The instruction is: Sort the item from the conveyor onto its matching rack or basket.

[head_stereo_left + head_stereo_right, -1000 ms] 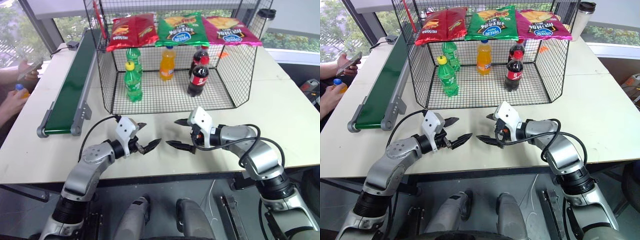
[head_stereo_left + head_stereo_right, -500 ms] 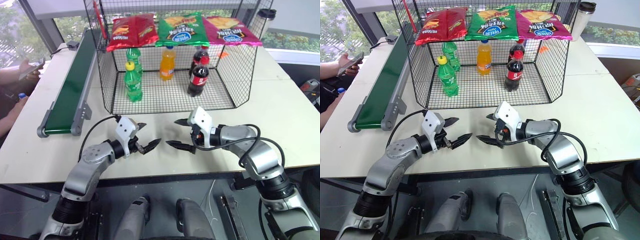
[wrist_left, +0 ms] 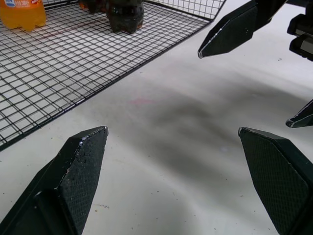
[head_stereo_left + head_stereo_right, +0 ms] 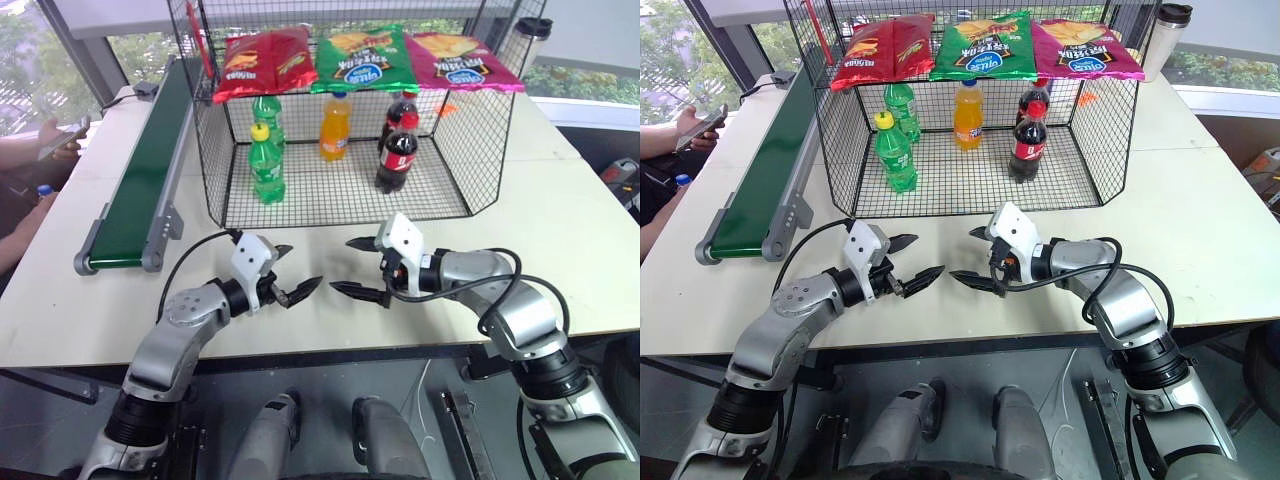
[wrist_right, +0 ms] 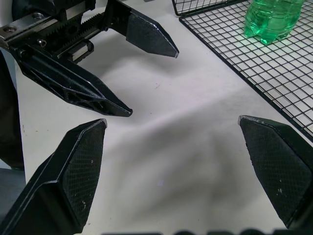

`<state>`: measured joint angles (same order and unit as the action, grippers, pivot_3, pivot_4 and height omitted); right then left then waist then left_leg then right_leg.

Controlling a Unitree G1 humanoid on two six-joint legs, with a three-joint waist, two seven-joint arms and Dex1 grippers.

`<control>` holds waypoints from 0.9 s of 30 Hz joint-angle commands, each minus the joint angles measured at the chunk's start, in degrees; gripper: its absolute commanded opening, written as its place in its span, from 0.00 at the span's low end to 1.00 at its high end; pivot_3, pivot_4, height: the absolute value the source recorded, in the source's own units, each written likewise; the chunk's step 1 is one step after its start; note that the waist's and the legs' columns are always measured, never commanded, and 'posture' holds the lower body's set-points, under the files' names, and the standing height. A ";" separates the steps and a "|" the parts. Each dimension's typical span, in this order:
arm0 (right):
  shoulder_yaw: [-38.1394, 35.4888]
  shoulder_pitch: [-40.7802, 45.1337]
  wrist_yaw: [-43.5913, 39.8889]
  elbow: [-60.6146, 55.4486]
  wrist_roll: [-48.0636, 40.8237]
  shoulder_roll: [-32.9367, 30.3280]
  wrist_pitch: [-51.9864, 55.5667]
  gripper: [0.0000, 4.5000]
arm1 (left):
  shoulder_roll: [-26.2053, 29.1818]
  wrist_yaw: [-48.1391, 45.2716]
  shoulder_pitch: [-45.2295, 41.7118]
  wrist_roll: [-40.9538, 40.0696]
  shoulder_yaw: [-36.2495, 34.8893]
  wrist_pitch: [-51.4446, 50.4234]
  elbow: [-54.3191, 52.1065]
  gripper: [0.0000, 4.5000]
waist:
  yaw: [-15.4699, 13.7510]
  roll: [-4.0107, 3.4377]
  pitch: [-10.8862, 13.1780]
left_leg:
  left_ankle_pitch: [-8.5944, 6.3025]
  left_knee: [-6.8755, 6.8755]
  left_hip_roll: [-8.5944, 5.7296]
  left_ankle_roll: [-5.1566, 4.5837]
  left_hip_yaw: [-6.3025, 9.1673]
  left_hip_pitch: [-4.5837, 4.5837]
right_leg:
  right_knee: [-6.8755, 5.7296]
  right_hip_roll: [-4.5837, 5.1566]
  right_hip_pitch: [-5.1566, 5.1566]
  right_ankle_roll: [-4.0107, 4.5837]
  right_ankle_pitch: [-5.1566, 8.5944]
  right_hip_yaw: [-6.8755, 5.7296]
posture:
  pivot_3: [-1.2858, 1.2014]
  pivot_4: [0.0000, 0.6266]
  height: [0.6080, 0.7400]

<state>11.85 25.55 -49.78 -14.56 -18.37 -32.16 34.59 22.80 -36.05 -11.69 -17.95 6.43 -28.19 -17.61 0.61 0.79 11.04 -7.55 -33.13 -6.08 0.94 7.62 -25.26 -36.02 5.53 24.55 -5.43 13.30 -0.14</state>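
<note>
A pale tabletop (image 4: pixel 560 240) fills the room's foreground, set against tall windows with green trees outside. Along its left side runs a dark-green conveyor (image 4: pixel 140 170) in a grey frame, its belt bare. In the middle stands a black wire cage (image 4: pixel 345 120) with three crisp bags, red, green and pink, laid across its top. On its grid floor stand two green soda bottles (image 4: pixel 266 165), one orange soda bottle (image 4: pixel 335 127) and two dark cola bottles (image 4: pixel 397 150). A lidded travel cup (image 4: pixel 527 42) stands at the far right corner.

At the far left edge, a seated person's hand (image 4: pixel 62 140) holds a phone, and the blue cap of the small orange soda bottle (image 4: pixel 42 191) peeks out just below, off the conveyor.

Nearer the front edge, the left gripper (image 4: pixel 290 272) and right gripper (image 4: pixel 358 267) hover above bare tabletop, tips facing each other, both spread wide and empty.
</note>
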 commanded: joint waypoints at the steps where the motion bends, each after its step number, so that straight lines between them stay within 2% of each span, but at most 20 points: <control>1: -1.36 0.46 -0.05 -2.50 -0.83 0.05 -0.86 1.00 | -0.04 -0.03 -0.58 0.10 -0.06 1.05 -0.82 1.00 | 0.00 0.00 0.00 | 0.00 0.00 0.00 0.00 0.00 0.00 | 0.00 0.00 0.00 0.00 0.00 0.00 | 0.52 0.24 0.99; 9: -4.17 1.99 3.01 -2.16 -3.42 3.37 0.89 1.00 | 0.35 -0.03 -0.58 1.45 0.26 2.11 -0.87 1.00 | 0.02 0.00 0.00 | 0.00 0.00 0.00 0.00 0.01 0.00 | 0.00 0.00 0.00 0.02 -0.01 0.00 | 0.52 0.24 0.99; 27: -3.64 1.91 1.71 -3.01 -4.25 2.57 1.20 1.00 | 0.12 0.19 -1.60 1.89 -0.09 1.52 -0.22 1.00 | 0.00 0.00 0.00 | 0.00 0.00 -0.01 0.00 0.01 0.00 | 0.00 0.00 0.00 0.02 -0.01 -0.01 | 0.52 0.24 0.99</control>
<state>8.99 26.55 -47.70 -14.57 -21.58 -29.28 36.05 22.96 -36.05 -12.17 -15.63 7.06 -26.81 -16.86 0.60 0.79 11.04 -7.55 -33.13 -6.09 0.94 7.63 -25.26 -36.02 5.53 24.56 -5.42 13.29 -0.15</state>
